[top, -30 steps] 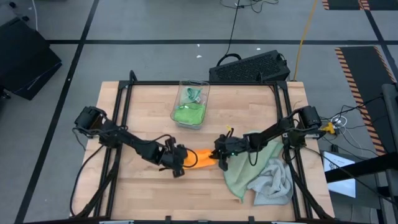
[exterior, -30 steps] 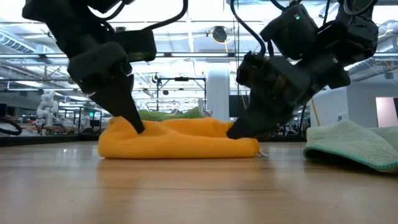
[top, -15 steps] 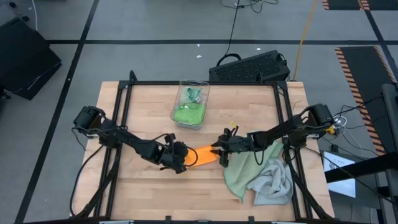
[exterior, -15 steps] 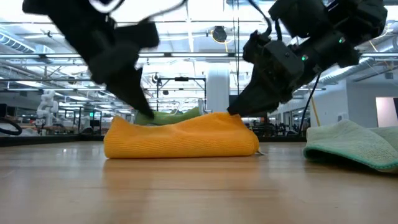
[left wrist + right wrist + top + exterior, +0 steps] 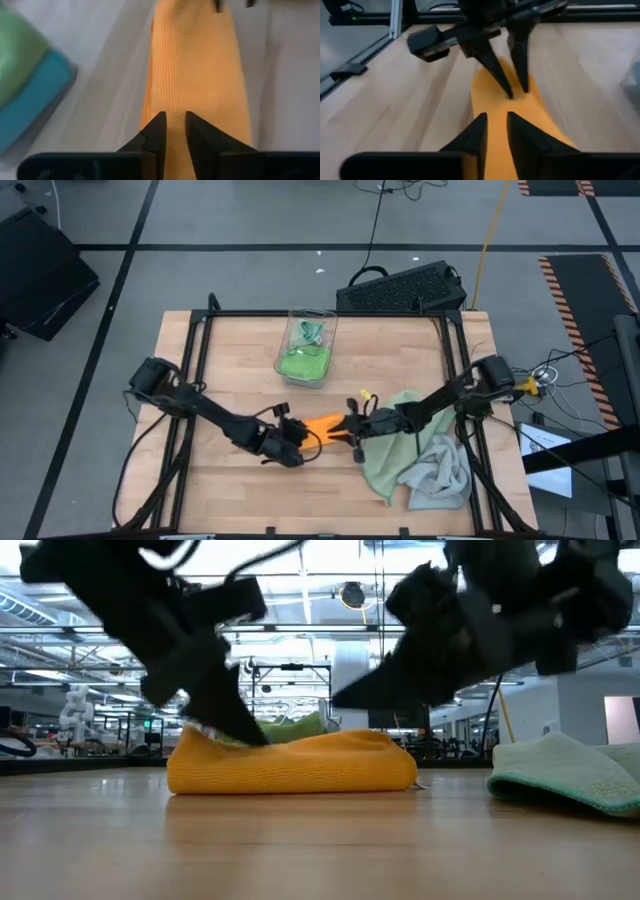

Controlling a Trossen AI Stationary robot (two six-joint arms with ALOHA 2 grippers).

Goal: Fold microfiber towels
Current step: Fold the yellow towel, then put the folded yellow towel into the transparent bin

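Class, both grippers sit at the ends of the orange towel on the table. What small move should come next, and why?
Probably both close on their ends. The orange towel lies as a folded strip; the left gripper and right gripper each stand over an end, fingers slightly apart with cloth beneath them, so pinching would secure it for the next fold.

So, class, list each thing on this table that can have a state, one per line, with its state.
orange towel: folded into a narrow strip, flat on the table
sage green towel: crumpled, unfolded
light grey towel: crumpled, unfolded
clear plastic bin: upright, bright green cloth inside
left pincer: narrowly open over the orange towel
right pincer: narrowly open at the other end
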